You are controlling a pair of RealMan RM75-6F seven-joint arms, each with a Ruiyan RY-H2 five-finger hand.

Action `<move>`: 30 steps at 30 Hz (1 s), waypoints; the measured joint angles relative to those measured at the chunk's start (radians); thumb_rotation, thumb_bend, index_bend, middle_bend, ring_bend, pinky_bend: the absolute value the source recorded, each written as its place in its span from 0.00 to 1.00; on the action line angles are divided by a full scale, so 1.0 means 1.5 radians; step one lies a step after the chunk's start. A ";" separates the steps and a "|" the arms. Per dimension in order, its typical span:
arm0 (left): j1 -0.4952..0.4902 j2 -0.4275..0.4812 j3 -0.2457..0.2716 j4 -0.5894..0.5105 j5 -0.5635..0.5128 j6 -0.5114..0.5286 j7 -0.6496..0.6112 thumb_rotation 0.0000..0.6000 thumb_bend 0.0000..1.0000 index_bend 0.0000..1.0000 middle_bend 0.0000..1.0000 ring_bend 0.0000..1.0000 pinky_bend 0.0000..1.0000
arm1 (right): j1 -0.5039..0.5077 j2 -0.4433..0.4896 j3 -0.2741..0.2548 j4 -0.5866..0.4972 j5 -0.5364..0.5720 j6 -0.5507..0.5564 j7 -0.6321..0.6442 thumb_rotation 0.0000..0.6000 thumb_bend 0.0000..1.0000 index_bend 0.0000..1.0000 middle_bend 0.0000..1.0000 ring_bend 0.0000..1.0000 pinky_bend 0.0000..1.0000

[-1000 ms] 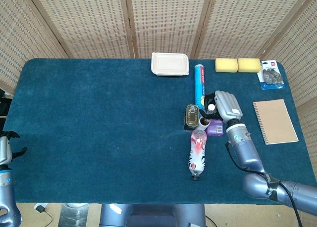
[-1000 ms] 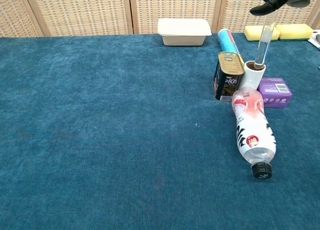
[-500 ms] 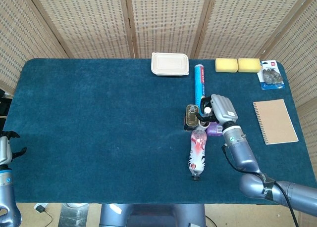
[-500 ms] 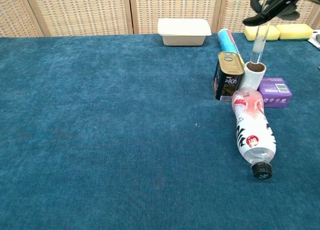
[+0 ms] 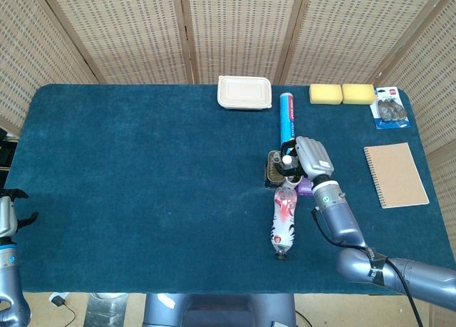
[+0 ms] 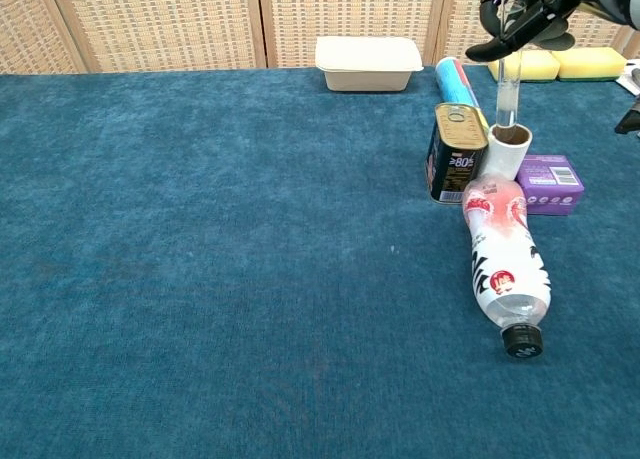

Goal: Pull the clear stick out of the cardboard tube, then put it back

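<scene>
Right robot hand (image 6: 525,14) pinches the clear plastic stick (image 6: 506,91) upright, just above the white cardboard tube (image 6: 507,152); misalignment could topple the tube.

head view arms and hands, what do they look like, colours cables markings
Both arms are metallic silver-grey with rounded segments. The right hand has a pale grey back and black fingers, a small green mark on the wrist below it, and a black cable along the forearm. The left hand shows dark fingers above a blue-ringed wrist.

Plastic bottle (image 6: 506,264) lying flat; tin can (image 6: 457,153); notebook (image 5: 396,174); two sponges (image 5: 342,93)
</scene>
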 measured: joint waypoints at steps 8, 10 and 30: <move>0.000 0.000 0.000 0.000 0.000 0.000 0.001 1.00 0.15 0.45 0.42 0.23 0.32 | 0.002 -0.022 0.000 0.029 -0.003 -0.003 0.010 1.00 0.41 0.79 0.96 0.94 0.87; 0.000 0.000 0.000 0.000 0.000 0.000 0.001 1.00 0.15 0.45 0.42 0.23 0.32 | 0.002 -0.028 0.000 0.036 -0.005 -0.004 0.014 1.00 0.41 0.79 0.96 0.94 0.86; 0.000 0.000 0.000 0.000 0.000 0.000 0.001 1.00 0.15 0.45 0.42 0.23 0.32 | -0.011 -0.053 -0.003 0.089 -0.033 -0.032 0.054 1.00 0.40 0.79 0.94 0.91 0.83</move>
